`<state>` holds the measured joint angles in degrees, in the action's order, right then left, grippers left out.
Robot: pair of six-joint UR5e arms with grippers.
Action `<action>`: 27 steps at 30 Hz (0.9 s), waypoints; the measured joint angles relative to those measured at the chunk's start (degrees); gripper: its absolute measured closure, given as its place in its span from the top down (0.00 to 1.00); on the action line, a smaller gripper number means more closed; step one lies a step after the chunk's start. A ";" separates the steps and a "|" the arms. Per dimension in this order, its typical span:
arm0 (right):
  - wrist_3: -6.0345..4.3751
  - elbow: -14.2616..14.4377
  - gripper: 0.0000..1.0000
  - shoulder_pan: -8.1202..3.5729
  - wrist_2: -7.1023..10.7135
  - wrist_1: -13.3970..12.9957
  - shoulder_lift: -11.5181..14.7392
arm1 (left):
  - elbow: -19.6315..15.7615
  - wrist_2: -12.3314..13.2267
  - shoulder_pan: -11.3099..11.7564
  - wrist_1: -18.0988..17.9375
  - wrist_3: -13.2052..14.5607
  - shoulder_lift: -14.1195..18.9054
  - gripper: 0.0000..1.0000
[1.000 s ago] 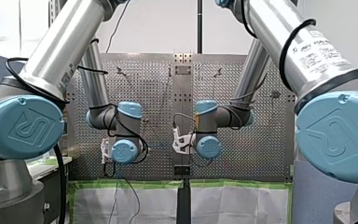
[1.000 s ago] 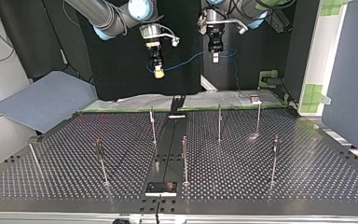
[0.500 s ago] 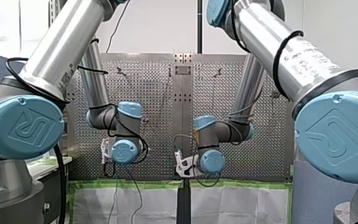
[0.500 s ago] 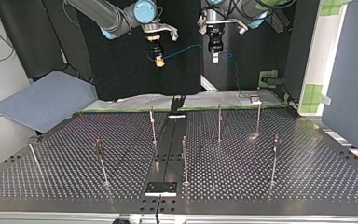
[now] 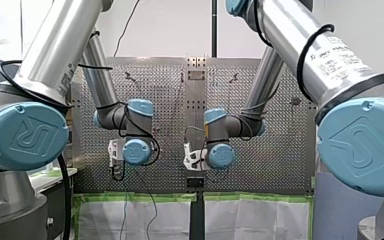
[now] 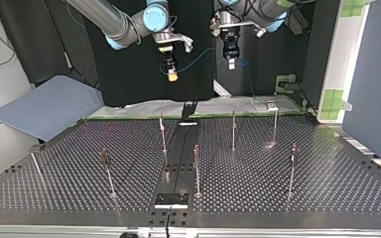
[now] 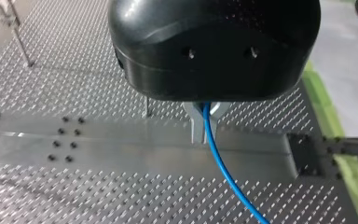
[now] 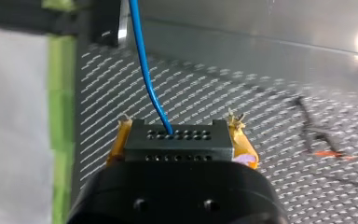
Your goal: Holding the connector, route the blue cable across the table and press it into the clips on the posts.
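- Across the top view's lower and middle frame, the posts (image 6: 197, 171) on the counter (image 6: 327, 198) stand bare of cable, so all the routing and pressing is left, I judge.
- Upper centre, beyond the posts, my right hand (image 6: 171, 75) is clenched on the connector (image 8: 179, 140).
- Just right of it, my left hand (image 6: 231, 63) pinches the blue cable (image 7: 220, 164), which sags between them.

Posts (image 6: 197, 168) well apart; wide gaps btw them.
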<state>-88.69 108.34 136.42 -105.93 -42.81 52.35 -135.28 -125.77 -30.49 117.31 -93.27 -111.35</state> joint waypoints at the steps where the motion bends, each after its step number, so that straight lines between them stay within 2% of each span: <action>1: -0.46 -0.45 0.00 -0.06 0.42 0.42 0.45 | 0.27 -0.53 0.22 0.52 0.02 0.54 0.00; 9: -4.62 -4.67 0.00 -0.33 4.60 4.55 4.67 | 2.28 -4.24 1.80 4.24 1.53 4.27 0.00; 11: -5.14 -5.68 0.00 -0.36 5.61 5.56 5.69 | 2.55 -5.36 2.28 5.40 1.73 5.40 0.00; 21: -5.37 -10.99 0.00 0.54 10.72 10.86 10.99 | 3.35 -9.89 4.26 10.24 1.66 10.24 0.00; 27: -5.32 -13.49 0.00 1.15 12.03 13.43 13.55 | 5.40 -10.34 5.33 13.25 -0.18 13.28 0.00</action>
<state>-94.00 94.85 137.57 -93.90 -29.37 65.91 -129.89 -136.11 -25.16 130.56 -93.45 -98.07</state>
